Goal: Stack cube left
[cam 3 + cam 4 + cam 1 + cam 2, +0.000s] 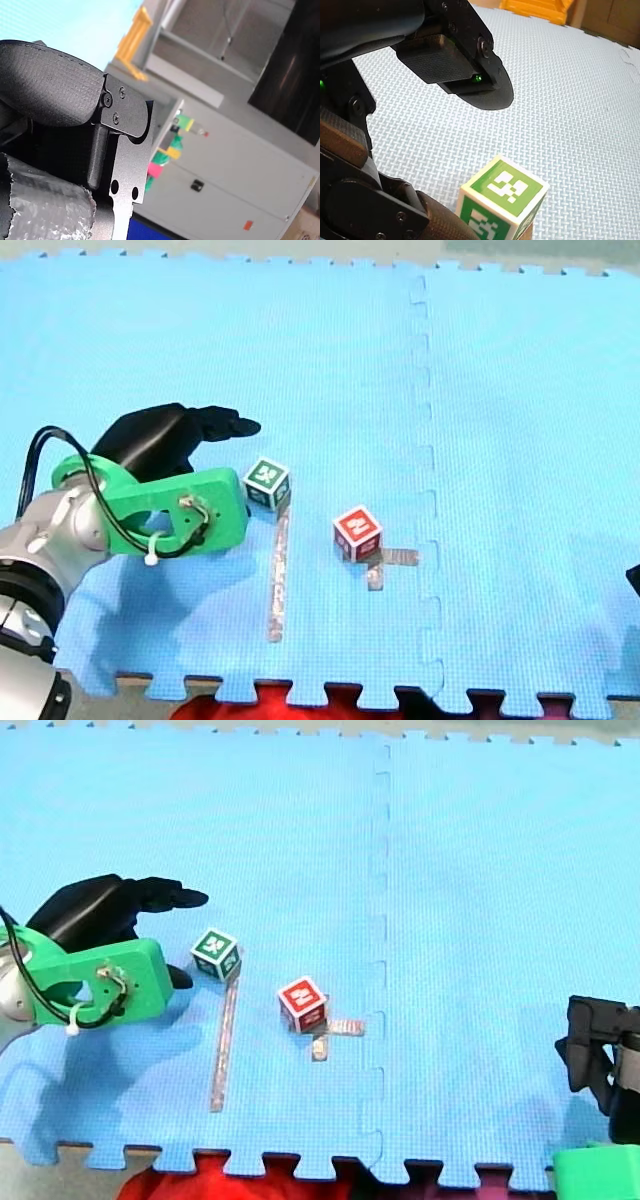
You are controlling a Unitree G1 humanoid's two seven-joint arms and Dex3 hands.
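A green cube with a white pattern on top sits on the blue foam mat, left of centre. A red cube stands apart from it, a little to the right and nearer me. My left hand is open just left of the green cube, one black finger reaching past the cube's far side and the thumb on its near side, not touching it. The second wrist view shows the green cube beside those black fingers. My right hand hovers at the mat's near right edge, holding nothing.
A long grey tape strip runs from the green cube toward me, and a short taped corner lies by the red cube. A jigsaw seam splits the mat. Red fabric shows beyond the mat's front edge.
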